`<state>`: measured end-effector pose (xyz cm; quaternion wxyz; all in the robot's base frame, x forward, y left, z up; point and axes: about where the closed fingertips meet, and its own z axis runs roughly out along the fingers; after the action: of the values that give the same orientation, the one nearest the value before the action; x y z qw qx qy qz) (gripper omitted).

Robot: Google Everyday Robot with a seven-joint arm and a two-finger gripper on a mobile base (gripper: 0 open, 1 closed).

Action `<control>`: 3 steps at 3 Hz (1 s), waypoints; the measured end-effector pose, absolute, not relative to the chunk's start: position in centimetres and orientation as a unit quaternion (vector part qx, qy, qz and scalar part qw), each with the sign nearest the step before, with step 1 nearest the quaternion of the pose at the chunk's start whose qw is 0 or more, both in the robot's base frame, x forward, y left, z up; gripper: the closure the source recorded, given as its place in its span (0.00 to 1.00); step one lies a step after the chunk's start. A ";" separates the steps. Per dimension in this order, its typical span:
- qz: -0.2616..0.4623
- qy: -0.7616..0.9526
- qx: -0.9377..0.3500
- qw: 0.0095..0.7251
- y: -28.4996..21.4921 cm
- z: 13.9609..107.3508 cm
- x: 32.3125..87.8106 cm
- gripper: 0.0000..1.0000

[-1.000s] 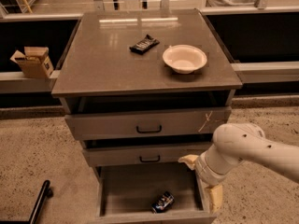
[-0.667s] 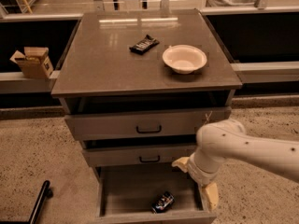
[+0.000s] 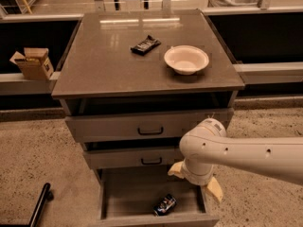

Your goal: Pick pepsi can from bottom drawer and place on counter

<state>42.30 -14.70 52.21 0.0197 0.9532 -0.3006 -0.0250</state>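
The pepsi can [image 3: 164,205] lies on its side near the front of the open bottom drawer [image 3: 124,187]. My gripper [image 3: 195,180] hangs over the drawer's right side, just above and to the right of the can, not touching it. Its two cream fingers [image 3: 214,189] are spread apart with nothing between them. The white arm reaches in from the right. The counter [image 3: 104,60] is the grey-brown top of the cabinet, above the two upper drawers.
A white bowl [image 3: 186,59] and a flat black snack bar wrapper [image 3: 145,44] lie on the counter. The two upper drawers [image 3: 150,126] stand slightly open. A cardboard box [image 3: 32,63] sits on a ledge at left. A black pole [image 3: 40,205] leans at bottom left.
The arm has moved left, bringing the gripper further over the open bottom drawer and closer to the can. The can has not moved.
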 end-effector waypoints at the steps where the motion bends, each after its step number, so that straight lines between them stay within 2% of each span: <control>1: -0.031 -0.296 0.955 0.013 -14.7 52.4 41.9 0.00; 3: -0.017 -0.205 0.976 -0.066 -13.3 45.6 44.4 0.00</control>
<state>44.38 -13.32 45.56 -0.0661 0.9765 -0.2046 -0.0174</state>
